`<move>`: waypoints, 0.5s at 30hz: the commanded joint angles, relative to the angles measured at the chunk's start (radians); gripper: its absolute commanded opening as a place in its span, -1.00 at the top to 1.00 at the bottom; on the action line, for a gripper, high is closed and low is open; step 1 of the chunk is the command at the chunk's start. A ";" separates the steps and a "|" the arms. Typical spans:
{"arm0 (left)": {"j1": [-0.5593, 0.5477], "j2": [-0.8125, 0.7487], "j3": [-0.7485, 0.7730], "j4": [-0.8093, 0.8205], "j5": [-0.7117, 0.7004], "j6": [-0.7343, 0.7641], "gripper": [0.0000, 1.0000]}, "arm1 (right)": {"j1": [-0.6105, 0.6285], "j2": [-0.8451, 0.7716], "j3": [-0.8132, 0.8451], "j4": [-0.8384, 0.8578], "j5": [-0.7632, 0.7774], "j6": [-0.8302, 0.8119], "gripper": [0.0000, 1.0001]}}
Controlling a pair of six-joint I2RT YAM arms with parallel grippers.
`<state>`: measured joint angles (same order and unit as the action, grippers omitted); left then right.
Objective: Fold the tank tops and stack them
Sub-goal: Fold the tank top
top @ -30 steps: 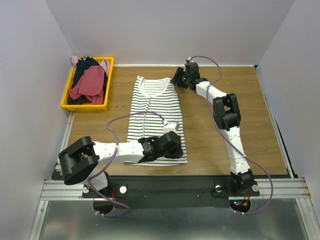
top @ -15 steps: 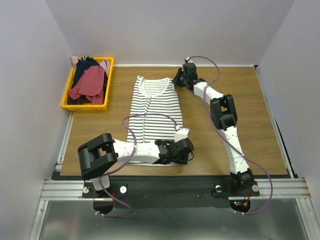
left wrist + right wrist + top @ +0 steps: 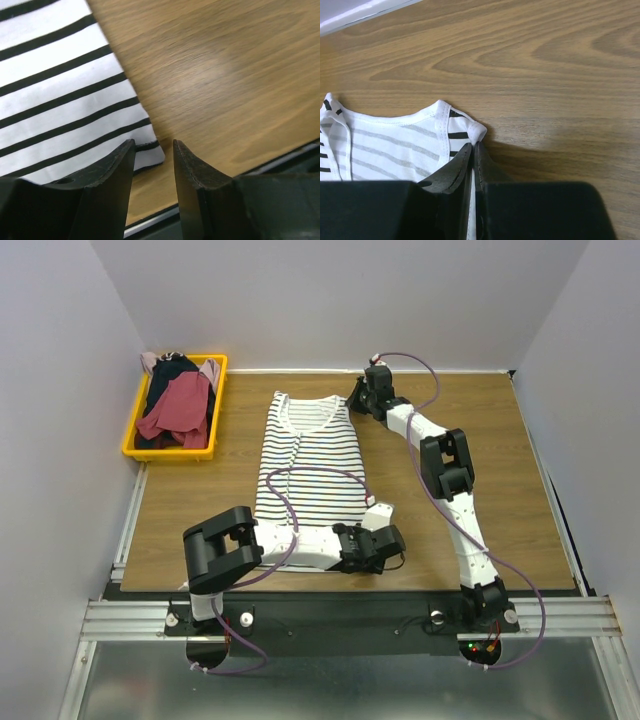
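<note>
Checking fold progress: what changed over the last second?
The left claw slid right along the near hem of the striped tank top to its right corner, open. The right claw closed on the far right shoulder strap. The top stayed flat; the yellow bin is unchanged.

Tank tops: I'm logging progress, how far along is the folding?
Done: the striped top lies flat on the table. In hand: right gripper pinches its shoulder strap, left gripper open at the hem corner. Left: no fold made; other tops wait in the yellow bin.

Overhead view spans table (image 3: 500, 460); wrist views hug striped top (image 3: 60, 90).
</note>
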<state>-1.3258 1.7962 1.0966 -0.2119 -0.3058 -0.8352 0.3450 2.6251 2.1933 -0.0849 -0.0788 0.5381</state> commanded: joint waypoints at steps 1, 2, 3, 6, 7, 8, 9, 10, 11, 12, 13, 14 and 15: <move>-0.012 0.006 0.042 -0.050 -0.052 0.004 0.05 | 0.014 0.029 0.037 -0.006 0.027 -0.023 0.80; -0.013 0.011 0.045 -0.049 -0.053 0.005 0.07 | 0.014 0.026 0.037 -0.006 0.027 -0.024 0.81; -0.018 0.017 0.051 -0.052 -0.056 0.008 0.10 | 0.014 0.024 0.040 -0.006 0.028 -0.024 0.82; -0.024 0.025 0.069 -0.070 -0.067 0.013 0.47 | 0.014 0.016 0.040 -0.006 0.039 -0.030 0.87; -0.029 0.022 0.068 -0.073 -0.069 0.013 0.58 | 0.014 0.012 0.039 -0.006 0.051 -0.033 0.88; -0.029 0.014 0.060 -0.073 -0.070 0.005 0.81 | 0.012 0.001 0.036 -0.006 0.059 -0.036 0.90; -0.030 -0.006 0.054 -0.075 -0.070 -0.001 0.94 | 0.012 -0.002 0.033 -0.006 0.066 -0.046 0.94; -0.030 -0.021 0.031 -0.075 -0.069 -0.014 1.00 | 0.014 -0.014 0.020 -0.006 0.073 -0.049 0.96; -0.032 -0.040 0.019 -0.073 -0.070 -0.021 1.00 | 0.012 -0.020 0.014 -0.006 0.106 -0.052 0.97; -0.032 -0.084 0.003 -0.072 -0.070 -0.027 1.00 | 0.012 -0.026 0.010 -0.006 0.119 -0.064 0.99; -0.032 -0.109 -0.027 -0.072 -0.072 -0.033 1.00 | 0.011 -0.033 0.002 -0.006 0.151 -0.069 0.99; -0.032 -0.135 -0.043 -0.072 -0.073 -0.041 1.00 | 0.011 -0.040 -0.016 -0.006 0.166 -0.073 0.99; -0.033 -0.162 -0.061 -0.069 -0.072 -0.057 1.00 | 0.008 -0.059 -0.027 -0.006 0.181 -0.078 0.99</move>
<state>-1.3495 1.7779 1.0897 -0.2562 -0.3428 -0.8471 0.3485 2.6247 2.1948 -0.0875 -0.0029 0.5068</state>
